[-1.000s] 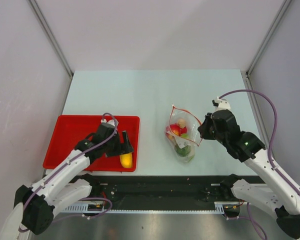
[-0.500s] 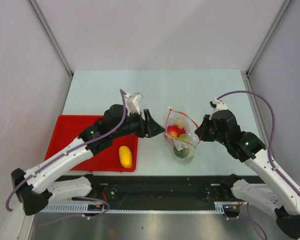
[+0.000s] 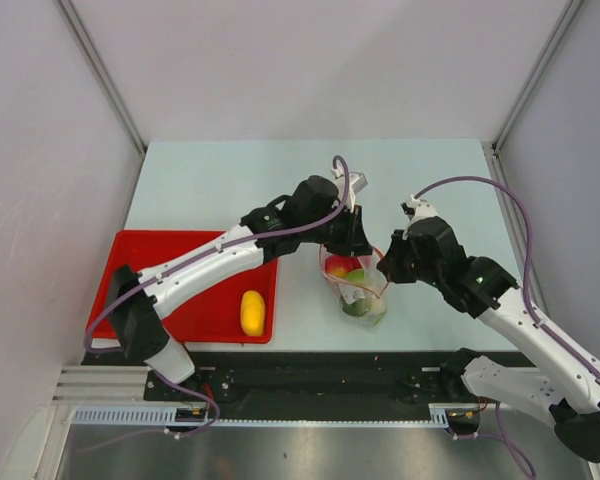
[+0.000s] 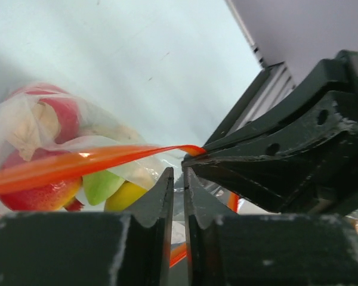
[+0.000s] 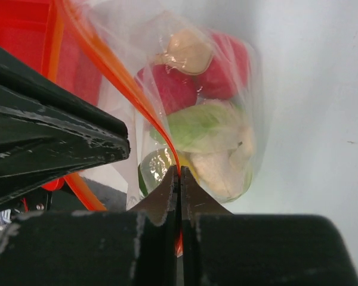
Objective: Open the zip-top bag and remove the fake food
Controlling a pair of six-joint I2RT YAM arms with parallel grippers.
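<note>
Left arm (image 3: pixel 225 262) swung to zip-top bag (image 3: pixel 366 300), left fingers (image 4: pixel 144 221) narrow, grip unclear, right fingers (image 5: pixel 148 229) pinching bag, pale table (image 3: pixel 230 180), grey walls (image 3: pixel 310 70)

Clear bag (image 3: pixel 360 300) with an orange-red zip strip (image 4: pixel 77 164). Inside it, food (image 5: pixel 167 89) in red, light green, yellow and pale beige. Plain red tray (image 3: pixel 140 270), bearing 1 yellow oval (image 3: pixel 251 312). Plain pale mint table (image 3: pixel 230 180). 2 arms (image 3: pixel 205 268) in white with black joints, each trailing a purple cable (image 3: pixel 470 180). Matte black fingers (image 4: pixel 143 238), flecked grey along the edges. Light grey walls (image 3: pixel 330 60) with pale metal corner posts (image 3: pixel 100 75).
</note>
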